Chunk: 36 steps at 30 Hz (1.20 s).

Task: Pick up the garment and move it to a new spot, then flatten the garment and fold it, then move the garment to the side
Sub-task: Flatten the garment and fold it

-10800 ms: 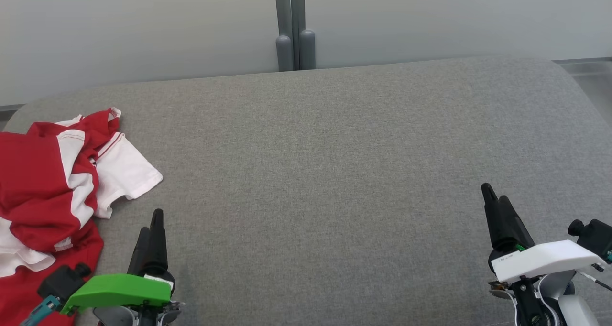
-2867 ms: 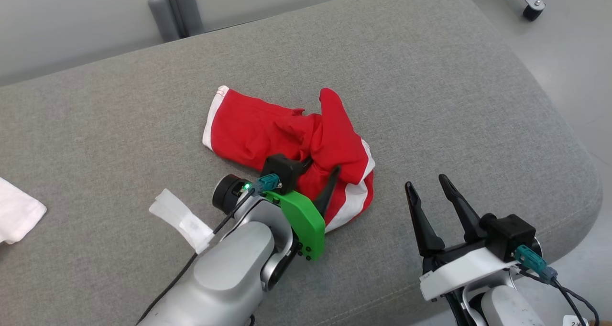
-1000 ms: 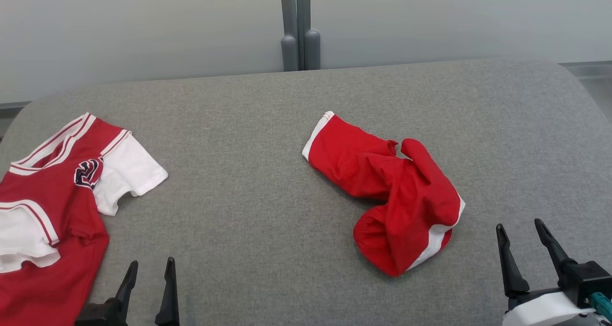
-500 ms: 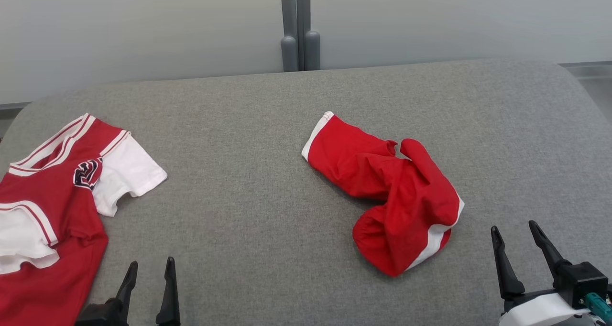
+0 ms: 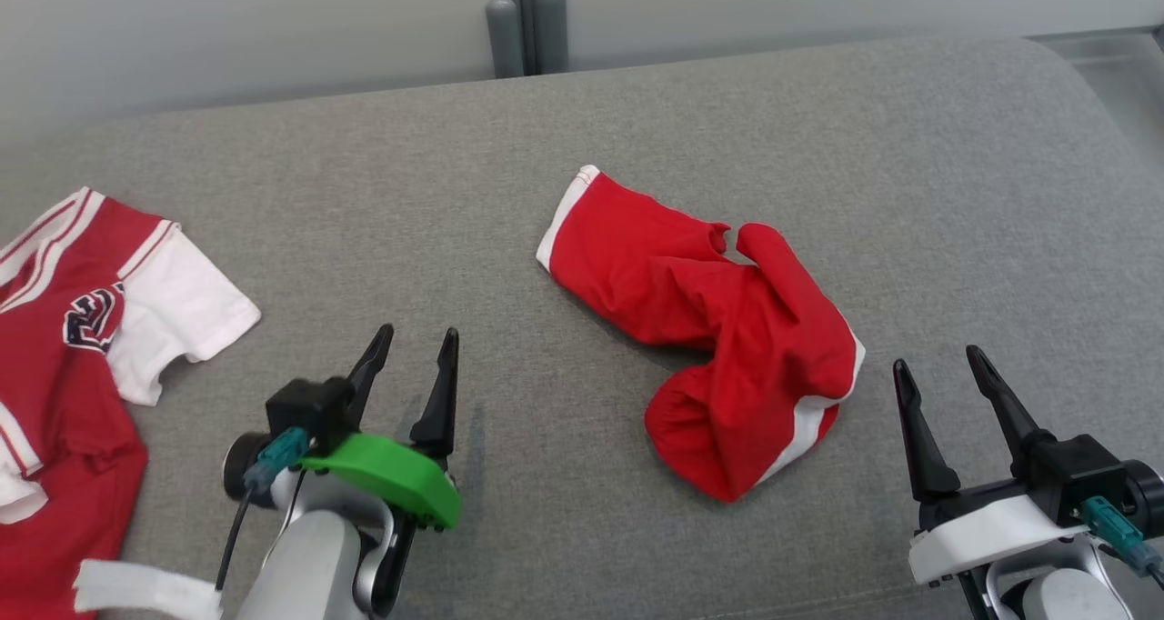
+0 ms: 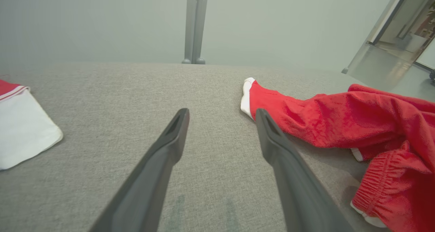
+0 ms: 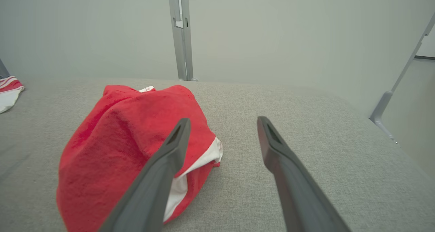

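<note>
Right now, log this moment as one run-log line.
stage: flattening not begun | red shorts: crumpled on grey cushion, untouched | left gripper: open, empty | right gripper: open, empty | jersey: far left

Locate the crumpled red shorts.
Head view: the crumpled red shorts with white trim lie right of centre on the grey fabric surface, nearer the right gripper than the left gripper.

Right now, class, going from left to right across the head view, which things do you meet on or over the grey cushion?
jersey → left gripper → shorts → right gripper
</note>
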Motion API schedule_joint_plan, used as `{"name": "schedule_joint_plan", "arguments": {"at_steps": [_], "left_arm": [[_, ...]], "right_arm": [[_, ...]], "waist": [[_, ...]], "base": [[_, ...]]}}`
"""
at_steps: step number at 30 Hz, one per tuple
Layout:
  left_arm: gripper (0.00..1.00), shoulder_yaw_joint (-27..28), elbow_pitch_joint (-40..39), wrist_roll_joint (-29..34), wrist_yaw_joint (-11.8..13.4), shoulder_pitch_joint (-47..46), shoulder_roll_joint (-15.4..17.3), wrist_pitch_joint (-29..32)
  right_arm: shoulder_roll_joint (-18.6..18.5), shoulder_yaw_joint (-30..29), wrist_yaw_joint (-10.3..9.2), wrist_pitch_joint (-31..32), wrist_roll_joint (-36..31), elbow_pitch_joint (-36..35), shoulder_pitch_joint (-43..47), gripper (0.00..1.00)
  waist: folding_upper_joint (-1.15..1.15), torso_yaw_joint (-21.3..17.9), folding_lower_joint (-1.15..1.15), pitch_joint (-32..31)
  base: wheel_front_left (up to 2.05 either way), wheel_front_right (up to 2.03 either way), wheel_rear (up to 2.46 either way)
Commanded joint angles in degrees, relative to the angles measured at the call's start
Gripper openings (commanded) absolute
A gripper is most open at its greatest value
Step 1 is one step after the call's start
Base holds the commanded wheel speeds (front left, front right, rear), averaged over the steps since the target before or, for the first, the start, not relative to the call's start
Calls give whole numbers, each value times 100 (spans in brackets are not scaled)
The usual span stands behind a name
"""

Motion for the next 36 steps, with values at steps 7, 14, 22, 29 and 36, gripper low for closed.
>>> {"name": "schedule_joint_plan", "arguments": {"at_steps": [7, 14, 22, 29, 36], "left_arm": [[100, -840, 864, -825, 10, -1210, -65, 584], [100, -1386, 1394, -1418, 10, -1621, -73, 1077], [100, -2217, 1579, -2244, 10, -1475, -76, 1938], [100, -2713, 963, -2961, 10, -1135, -4, 2172], [100, -3108, -48, -3751, 10, -734, 12, 2478]], "right_arm": [[144, 52, -2, -18, 39, 56, -231, 100], [205, -2, -2, -19, 62, 76, -305, 100], [259, -40, -2, -18, 55, 49, -325, 100], [288, -89, -2, -18, 27, 66, -275, 100], [280, -79, -2, -18, 40, 86, -277, 100]], "waist": [[0, -817, 0, 584], [0, -1135, 0, 705], [0, -1285, 0, 791], [0, -1215, 0, 752], [0, -1095, 0, 683]], "base": [[0, 0, 0], [0, 0, 0], [0, 0, 0], [0, 0, 0], [0, 0, 0]]}}
